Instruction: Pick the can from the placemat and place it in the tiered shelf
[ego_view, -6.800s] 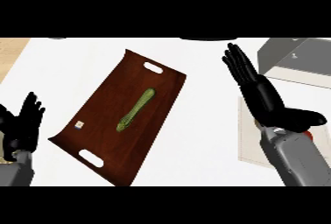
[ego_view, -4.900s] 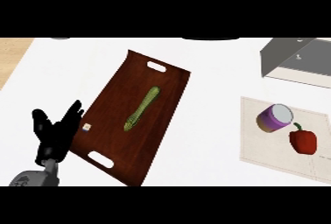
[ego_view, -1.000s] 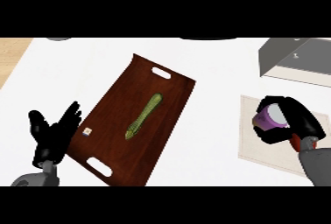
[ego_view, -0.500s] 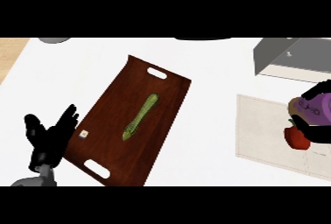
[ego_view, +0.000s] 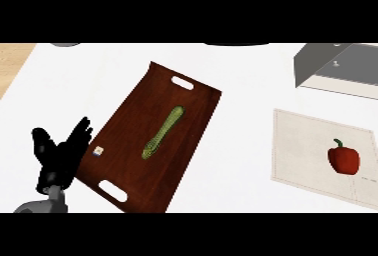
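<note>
At far left, the robot's left hand (ego_view: 60, 152) rests open, fingers up, beside a dark wooden tray (ego_view: 192, 107) holding a green cucumber (ego_view: 164, 132). Right of that on the white counter (ego_view: 244, 145), a placemat (ego_view: 303, 150) carries only a red pepper (ego_view: 344, 159). Top right stands the grey tiered shelf (ego_view: 336, 67). The can and right hand are out of view. A can is likely light, rigid and smooth, best gripped around its sides.

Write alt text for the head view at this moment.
A red bell pepper lies alone on a beige placemat at right; no can and no right hand show. A brown tray holds a green cucumber, the left hand rests open beside it, and a grey shelf stands top right.
</note>
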